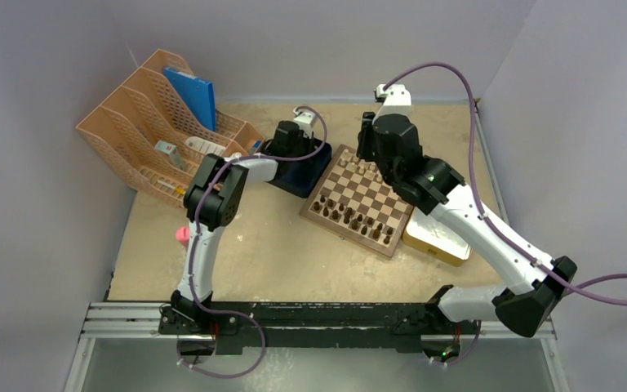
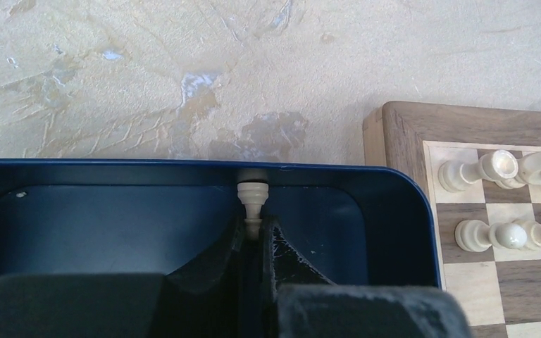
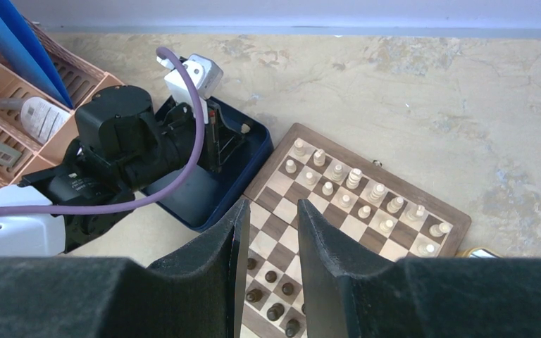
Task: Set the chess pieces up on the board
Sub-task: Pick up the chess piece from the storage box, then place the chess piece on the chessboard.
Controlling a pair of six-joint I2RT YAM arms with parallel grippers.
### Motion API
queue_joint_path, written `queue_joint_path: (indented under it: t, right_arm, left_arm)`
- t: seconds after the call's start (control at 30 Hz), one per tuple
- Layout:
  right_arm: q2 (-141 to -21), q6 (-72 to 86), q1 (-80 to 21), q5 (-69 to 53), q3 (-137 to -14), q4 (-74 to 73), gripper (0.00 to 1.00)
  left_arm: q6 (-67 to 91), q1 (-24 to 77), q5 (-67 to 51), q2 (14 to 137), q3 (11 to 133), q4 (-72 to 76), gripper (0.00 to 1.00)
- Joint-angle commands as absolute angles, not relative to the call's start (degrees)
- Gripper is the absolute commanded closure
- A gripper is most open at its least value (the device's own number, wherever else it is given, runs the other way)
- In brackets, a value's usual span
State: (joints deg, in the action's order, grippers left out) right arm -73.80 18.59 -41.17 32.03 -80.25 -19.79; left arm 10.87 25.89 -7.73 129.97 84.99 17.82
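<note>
My left gripper (image 2: 253,224) reaches into the dark blue tray (image 2: 113,225) and is shut on a small cream chess piece (image 2: 252,197), which sticks out past the fingertips by the tray's far wall. The board (image 1: 323,214) lies right of the tray. Several cream chess pieces (image 3: 356,179) stand in two rows along its far edge, and dark pieces (image 3: 271,278) stand along its near edge. My right gripper (image 3: 271,211) hovers open above the board's left half, with nothing between its fingers.
A peach desk organizer (image 1: 155,131) with a blue folder stands at the back left. A shiny metal tray (image 1: 437,241) lies against the board's right side. A small pink object (image 1: 183,234) sits by the left arm.
</note>
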Motion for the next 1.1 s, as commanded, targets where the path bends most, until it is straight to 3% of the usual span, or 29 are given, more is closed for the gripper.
queue_joint_path:
  t: [0.0,0.43,0.63,0.8,1.07]
  right_arm:
    - [-71.9,19.8,-40.9,32.4,-80.8,-18.0,0.66]
    - [-66.6,20.6,-40.9,22.7,-73.4,-6.0,0.67]
    - [-64.0,8.7,-41.0,13.6,-64.9,-1.9,0.66]
    - [-61.3,-4.4,-41.0,1.0,-59.0,3.6,0.66]
    - [-62.5,-20.3,-41.3,-7.5,-54.4,3.9,0.64]
  left_arm:
    - [9.6,25.8,-9.8,124.7,85.3,16.4,1.00]
    - [18.9,25.8,-13.3,105.6,84.9,-14.6,1.00]
    - [21.3,25.8,-26.9,102.5,93.9,-34.2,1.00]
    - [26.4,25.8,-36.7,96.9,94.6,-42.3,1.00]
    - [26.9,25.8,-46.3,94.4,96.1,-52.3,1.00]
